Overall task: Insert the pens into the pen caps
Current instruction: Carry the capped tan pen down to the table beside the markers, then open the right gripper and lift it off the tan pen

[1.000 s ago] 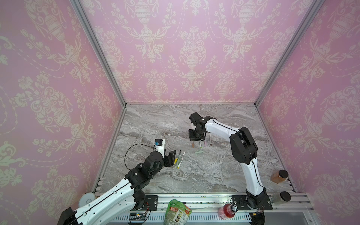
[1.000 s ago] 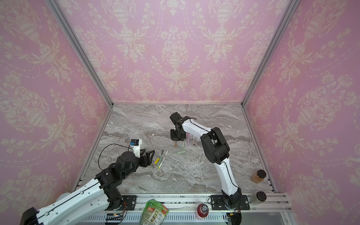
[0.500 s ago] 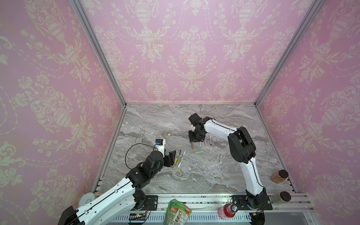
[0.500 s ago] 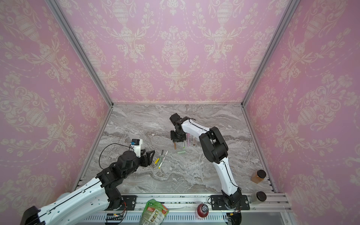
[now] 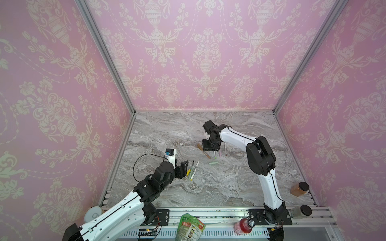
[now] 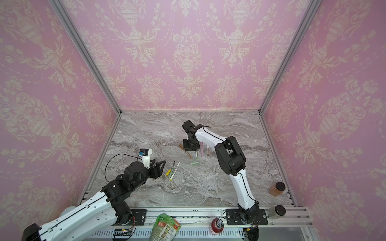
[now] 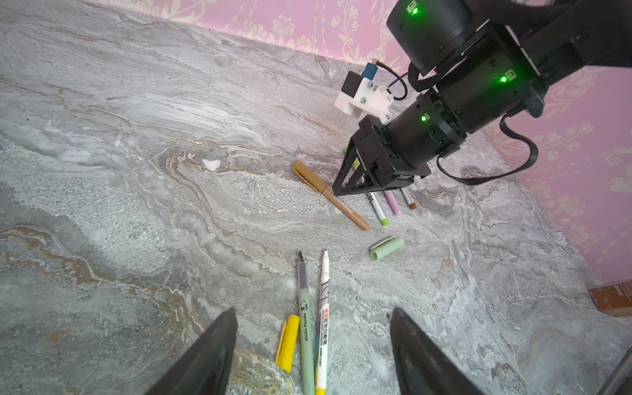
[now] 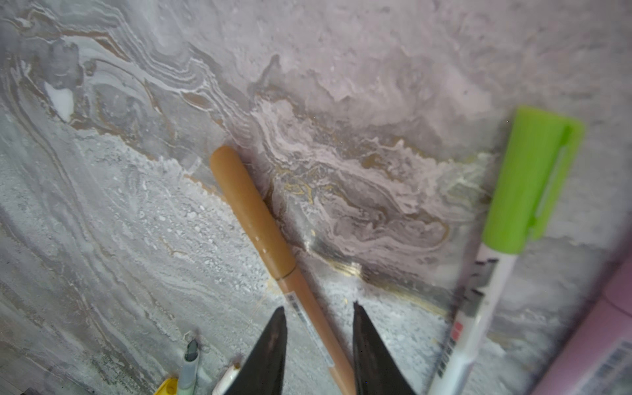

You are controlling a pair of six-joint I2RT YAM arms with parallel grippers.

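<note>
- Marble-patterned bench (image 5: 229,187) carries all the pens and caps, every one lying flat
- Between the parted fingers of the right hand (image 8: 317,309) runs the tan pen (image 8: 307,307), its tan cap (image 8: 246,205) seated on the barrel and reaching out ahead of the fingertips; a gap shows at either side of the barrel, so this hand is open and grips nothing
- Just beside the right hand lies a white pen (image 8: 472,318) fitted with the lime green cap (image 8: 533,184); beyond it the pink pen (image 7: 391,203) and a pen with a brown end (image 7: 408,200) lie in a row, partly under that hand
- Between the two hands, nearer the right hand, the pale green cap (image 7: 386,248) lies alone, touching no pen
- Well above the bench, the left hand (image 7: 311,309) has its fingers spread wide: open and empty
- Ahead of the left hand, in line with the gap between its fingers, the pale green pen (image 7: 305,325) and a second white pen (image 7: 323,307) lie side by side, uncapped, tips pointing away from that hand
- Just beside the pale green pen, on the side away from the second white pen, lies the yellow cap (image 7: 287,343)
</note>
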